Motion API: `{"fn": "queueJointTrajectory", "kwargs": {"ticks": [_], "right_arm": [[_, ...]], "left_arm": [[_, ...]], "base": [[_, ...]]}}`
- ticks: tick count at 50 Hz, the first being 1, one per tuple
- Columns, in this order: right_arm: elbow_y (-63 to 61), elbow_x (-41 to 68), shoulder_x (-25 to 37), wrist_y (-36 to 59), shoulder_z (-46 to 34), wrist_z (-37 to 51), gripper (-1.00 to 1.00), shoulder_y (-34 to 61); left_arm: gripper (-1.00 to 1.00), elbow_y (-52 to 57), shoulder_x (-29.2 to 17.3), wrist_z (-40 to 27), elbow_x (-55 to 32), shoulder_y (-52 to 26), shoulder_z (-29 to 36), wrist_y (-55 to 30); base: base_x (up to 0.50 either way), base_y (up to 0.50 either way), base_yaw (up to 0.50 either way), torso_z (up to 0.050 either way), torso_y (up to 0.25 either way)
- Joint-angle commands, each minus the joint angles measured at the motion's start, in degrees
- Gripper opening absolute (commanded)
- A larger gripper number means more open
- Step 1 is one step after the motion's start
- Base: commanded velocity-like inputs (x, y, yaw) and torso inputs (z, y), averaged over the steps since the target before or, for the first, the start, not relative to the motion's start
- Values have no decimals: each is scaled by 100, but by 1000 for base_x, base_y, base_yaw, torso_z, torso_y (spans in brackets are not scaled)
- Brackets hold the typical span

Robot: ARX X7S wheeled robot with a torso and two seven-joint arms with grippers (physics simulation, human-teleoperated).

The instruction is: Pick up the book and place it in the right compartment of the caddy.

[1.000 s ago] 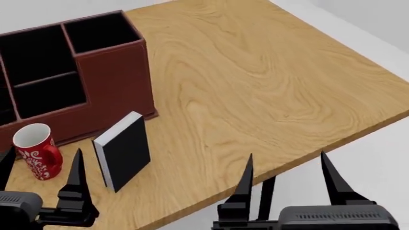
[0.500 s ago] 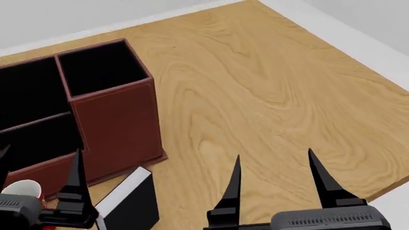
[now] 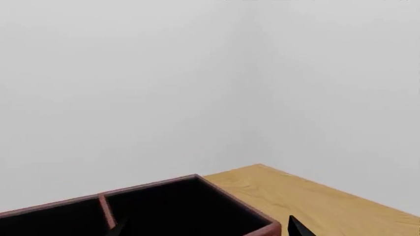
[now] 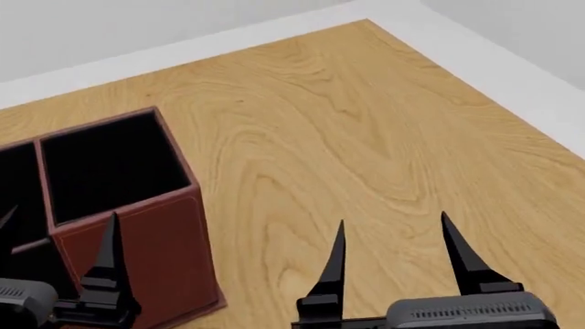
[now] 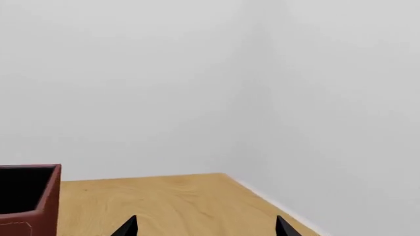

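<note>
Head view showed the red-brown caddy [image 4: 174, 226] at the table's [image 4: 366, 137] left, its squarish black-lined right compartment [image 4: 109, 164] open-topped behind a tall front wall, with both the left gripper [image 4: 55, 236] and right gripper [image 4: 395, 240] held low with jaws apart; the book was out of sight. Left wrist view caught the caddy's [image 3: 217, 196] dark bins from above against a white wall. Right wrist view showed only its corner [image 5: 39, 196] on the wood [image 5: 164, 201], fingertips [image 5: 284, 227] spread.

my head view tilts up: the book and mug drop out of frame, the caddy [image 4: 128, 205] slides lower left.
</note>
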Motion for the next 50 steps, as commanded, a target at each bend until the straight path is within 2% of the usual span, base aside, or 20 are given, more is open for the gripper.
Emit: {"fn": "queueJointTrajectory", "kwargs": {"ticks": [1,6,39,44,46,50], "right_arm": [[-11,-345,-10,318,-118,358,100,111],[6,25,-38,159,-16,157,100,66],[-70,162,28,37,72,313,100,1],[-88,61,56,48,-12,377,100,-12],[-180,-231,108,426,-182,536,100,76],[-144,-158,122,296,-180,481,100,57]], "left_arm": [[100,51,-41,-30,-34,10,30,-20],[100,36,-44,-43,-84,0,21,-26],[100,25,-131,-140,-196,-31,63,11],[100,52,-148,-157,-215,-24,70,7],[100,57,-151,-161,-215,-21,71,9],[100,65,-162,-173,-216,-16,86,18]], "base": [[-2,-4,0,0,0],[0,0,-200,0,0],[0,0,-500,0,0],[-57,-69,1,0,0],[-5,9,0,0,0],[384,296,0,0,0]]}}
